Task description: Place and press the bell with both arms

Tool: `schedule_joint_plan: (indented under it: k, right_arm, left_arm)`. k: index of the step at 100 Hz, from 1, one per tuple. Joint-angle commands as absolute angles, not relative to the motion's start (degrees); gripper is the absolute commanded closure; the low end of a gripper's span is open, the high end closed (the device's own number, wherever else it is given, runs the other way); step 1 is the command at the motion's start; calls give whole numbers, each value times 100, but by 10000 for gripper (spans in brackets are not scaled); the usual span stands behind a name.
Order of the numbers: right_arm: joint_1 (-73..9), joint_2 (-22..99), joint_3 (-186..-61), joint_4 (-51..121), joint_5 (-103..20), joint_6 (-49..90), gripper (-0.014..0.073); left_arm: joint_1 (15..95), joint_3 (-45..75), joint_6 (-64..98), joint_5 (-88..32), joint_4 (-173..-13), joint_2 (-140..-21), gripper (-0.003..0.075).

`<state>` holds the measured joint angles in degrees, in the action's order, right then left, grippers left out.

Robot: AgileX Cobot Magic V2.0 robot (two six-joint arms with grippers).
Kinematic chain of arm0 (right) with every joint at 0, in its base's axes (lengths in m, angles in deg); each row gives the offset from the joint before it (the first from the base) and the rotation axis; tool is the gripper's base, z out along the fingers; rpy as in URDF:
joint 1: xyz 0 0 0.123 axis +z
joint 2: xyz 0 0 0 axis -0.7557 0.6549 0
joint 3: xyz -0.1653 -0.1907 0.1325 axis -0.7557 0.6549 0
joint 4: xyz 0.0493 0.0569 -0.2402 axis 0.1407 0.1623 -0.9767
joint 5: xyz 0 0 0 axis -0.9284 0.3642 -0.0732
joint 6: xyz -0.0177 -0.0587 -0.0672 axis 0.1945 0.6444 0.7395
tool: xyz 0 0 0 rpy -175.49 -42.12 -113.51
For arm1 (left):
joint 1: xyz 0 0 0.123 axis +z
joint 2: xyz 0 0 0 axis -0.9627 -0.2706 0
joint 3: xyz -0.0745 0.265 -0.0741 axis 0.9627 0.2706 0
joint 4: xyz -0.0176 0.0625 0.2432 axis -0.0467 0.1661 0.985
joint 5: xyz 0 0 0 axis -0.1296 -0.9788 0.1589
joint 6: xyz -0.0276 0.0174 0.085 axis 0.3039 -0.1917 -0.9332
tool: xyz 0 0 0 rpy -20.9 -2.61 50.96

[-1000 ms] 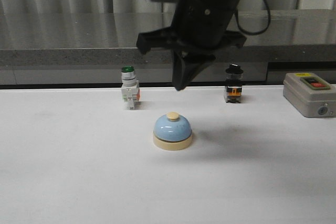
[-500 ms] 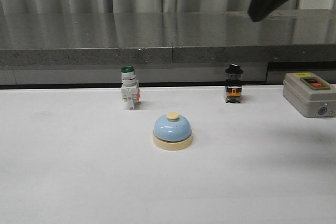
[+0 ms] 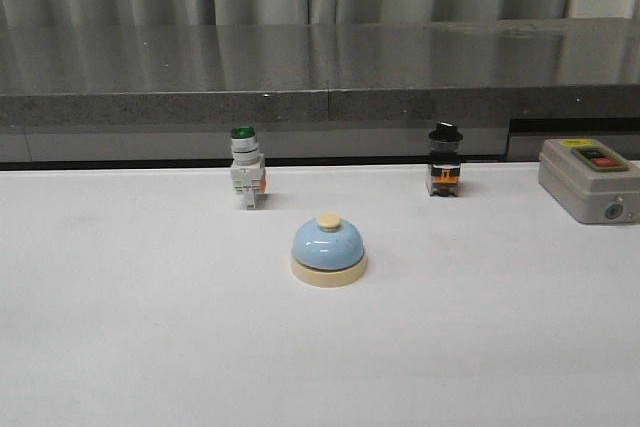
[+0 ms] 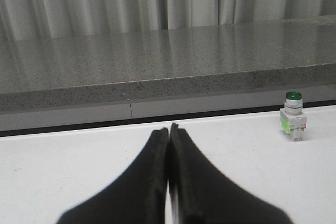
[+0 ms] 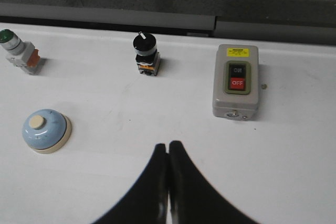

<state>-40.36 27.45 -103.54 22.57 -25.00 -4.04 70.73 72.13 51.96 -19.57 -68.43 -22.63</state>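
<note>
The light-blue bell point(image 3: 329, 251) with its cream base and button stands upright in the middle of the white table, untouched. The right wrist view shows the bell point(image 5: 46, 130) as well, well apart from my right gripper point(image 5: 168, 145), which is shut with nothing between its fingers. My left gripper point(image 4: 169, 128) is shut and empty too, well above bare table; the bell does not show in its view. Neither arm appears in the front view.
A green-capped push-button switch point(image 3: 246, 179) stands behind the bell to the left, and a black knob switch point(image 3: 444, 172) stands to the right. A grey box with red and black buttons point(image 3: 590, 179) sits at the right edge. A dark stone ledge point(image 3: 320, 67) runs along the back.
The black arm that hung above the bell has moved up and to the right and left the front view. The bell has stayed in place.
</note>
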Motion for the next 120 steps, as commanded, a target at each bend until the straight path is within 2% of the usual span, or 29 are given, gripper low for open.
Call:
schedule_joint_plan:
  k: [1, 23, 39, 120]
  right_arm:
    - [-4121, 2100, -10076, 2214, -2994, -354, 654]
    - [-4121, 658, -9356, 2214, -2988, -354, 654]
    - [-4121, 53, -9222, 2214, -2929, -354, 654]
    - [-4121, -151, -9203, 2059, -2882, -354, 654]
  left_arm:
    - [7073, 7459, 5231, -1439, -6854, -2098, 740]
    - [7073, 7459, 5231, -1439, -6854, -2098, 740]
    - [7073, 7459, 5231, -1439, -6854, -2098, 740]
    - [7073, 7459, 5231, -1439, -6854, -2098, 740]
